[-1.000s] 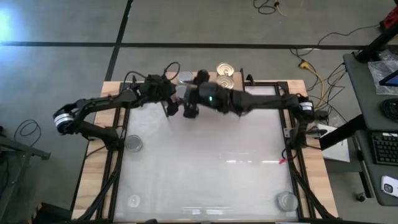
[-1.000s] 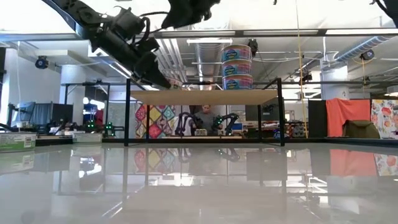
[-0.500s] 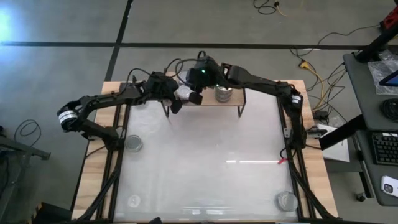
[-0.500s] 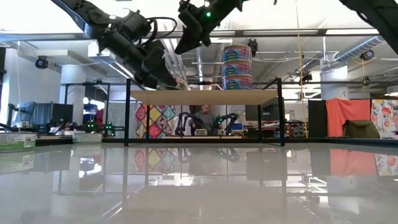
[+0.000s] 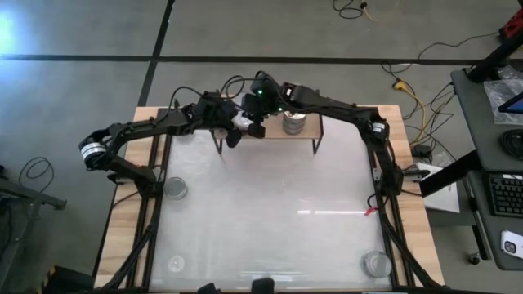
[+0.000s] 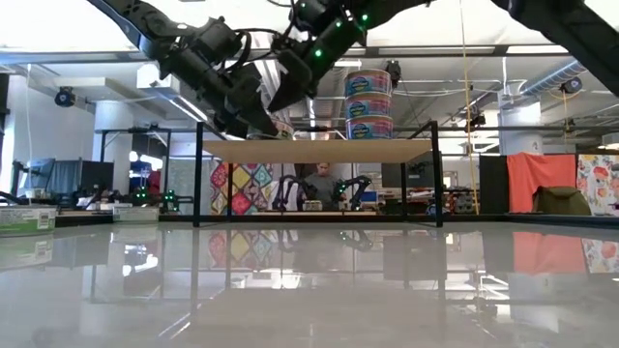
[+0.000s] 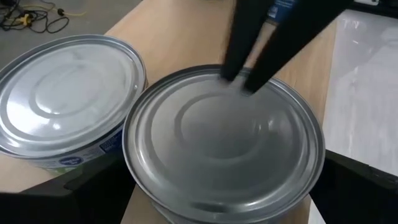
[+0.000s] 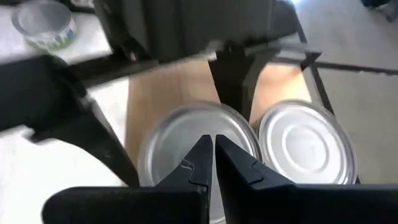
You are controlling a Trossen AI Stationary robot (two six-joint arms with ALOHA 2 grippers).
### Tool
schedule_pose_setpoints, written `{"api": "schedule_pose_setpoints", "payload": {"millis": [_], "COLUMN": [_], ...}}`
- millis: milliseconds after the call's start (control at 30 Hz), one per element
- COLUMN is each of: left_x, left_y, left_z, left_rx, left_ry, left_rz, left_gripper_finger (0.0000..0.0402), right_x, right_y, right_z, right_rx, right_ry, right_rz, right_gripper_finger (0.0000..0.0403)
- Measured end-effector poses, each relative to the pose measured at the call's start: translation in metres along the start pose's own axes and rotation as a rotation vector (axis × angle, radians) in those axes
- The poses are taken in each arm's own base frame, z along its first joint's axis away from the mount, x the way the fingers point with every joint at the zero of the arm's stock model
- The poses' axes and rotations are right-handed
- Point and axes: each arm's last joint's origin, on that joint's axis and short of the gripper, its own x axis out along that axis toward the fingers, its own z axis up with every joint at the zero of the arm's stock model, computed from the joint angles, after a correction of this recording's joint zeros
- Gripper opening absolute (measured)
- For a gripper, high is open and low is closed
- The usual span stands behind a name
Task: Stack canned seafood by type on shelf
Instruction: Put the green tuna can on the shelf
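1. Both grippers are crowding the shelf's left end: the left gripper is straddling a silver tin, and the closed right gripper is pressing on top.
2. A three-tin stack is occupying the shelf's right half.
3. The table's centre is lying open.

Two silver-topped tins side by side on wood shelf; right gripper tips on nearer lid.
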Motion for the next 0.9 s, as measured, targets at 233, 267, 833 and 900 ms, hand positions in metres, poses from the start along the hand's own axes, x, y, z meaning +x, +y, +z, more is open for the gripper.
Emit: {"api": "schedule_pose_setpoints", "payload": {"millis": [233, 267, 833, 900], "left_x": [0.000, 0.000, 0.000, 0.000], "left_y": [0.000, 0.000, 0.000, 0.000], "left_z": [-0.002, -0.002, -0.002, -0.003], "left_rx": [-0.003, -0.003, 0.008, 0.008], "left_ry": [0.017, 0.018, 0.022, 0.025], "left_rz": [-0.002, -0.002, -0.002, -0.003], "left_gripper_finger": [0.0398, 0.0398, 0.0400, 0.0400], "right_x": [0.006, 0.007, 0.032, 0.031], "right_y": [-0.003, -0.004, -0.004, -0.004], "right_z": [0.003, 0.005, 0.002, 0.001], "right_rx": [0.024, 0.030, 0.167, 0.172], "right_ry": [0.019, 0.010, 0.054, 0.064], "right_rz": [0.002, 0.001, 0.028, 0.031], "right_gripper_finger": [0.0013, 0.0013, 0.0013, 0.0013]}}
